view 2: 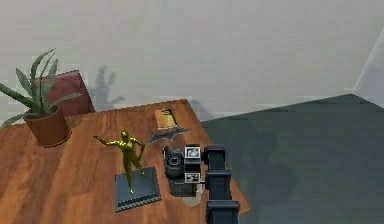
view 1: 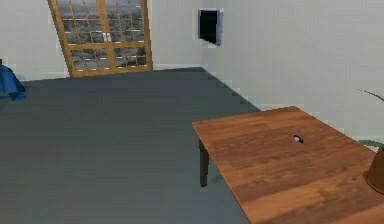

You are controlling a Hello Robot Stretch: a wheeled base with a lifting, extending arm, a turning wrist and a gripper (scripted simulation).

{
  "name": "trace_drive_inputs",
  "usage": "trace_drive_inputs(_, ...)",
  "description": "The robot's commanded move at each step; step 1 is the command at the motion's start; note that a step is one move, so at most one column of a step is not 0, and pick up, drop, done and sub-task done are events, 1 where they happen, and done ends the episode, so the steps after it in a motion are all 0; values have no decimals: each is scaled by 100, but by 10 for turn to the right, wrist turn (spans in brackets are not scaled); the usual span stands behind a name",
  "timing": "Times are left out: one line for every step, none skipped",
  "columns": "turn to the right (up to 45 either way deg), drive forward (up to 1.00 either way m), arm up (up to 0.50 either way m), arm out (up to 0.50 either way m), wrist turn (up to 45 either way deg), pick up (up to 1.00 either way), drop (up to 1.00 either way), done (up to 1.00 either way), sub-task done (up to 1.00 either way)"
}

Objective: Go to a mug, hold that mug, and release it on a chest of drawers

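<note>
Running from the forward view's near left, open dark grey floor [view 1: 100, 130] reaches wooden glazed doors [view 1: 105, 35] in the far wall, with a blue thing [view 1: 10, 82] at the left edge. A wooden table [view 1: 290, 175] pushes its far-left corner into that floor. On its top lies a small dark blob [view 1: 298, 138], and whether it is the mug cannot be told.

In the arm side view, floor lies open right of the table's edge as far as the wall. A clay pot [view 2: 46, 127] at far left holds a spiky green plant [view 2: 30, 85]. A gold figure [view 2: 125, 148] stands left of the gripper [view 2: 172, 160], which sits over the tabletop. Its finger spread and any load cannot be told.
</note>
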Motion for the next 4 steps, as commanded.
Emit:
trace_drive_inputs(0, 0, 0, 0, 30, 0, 0, 0, 0)
trace_drive_inputs(0, 0, -30, 0, 0, 0, 0, 0, 0)
trace_drive_inputs(0, 0, 0, 0, 0, 100, 0, 0, 0)
trace_drive_inputs(0, 0, 10, 0, 0, 0, 0, 0, 0)
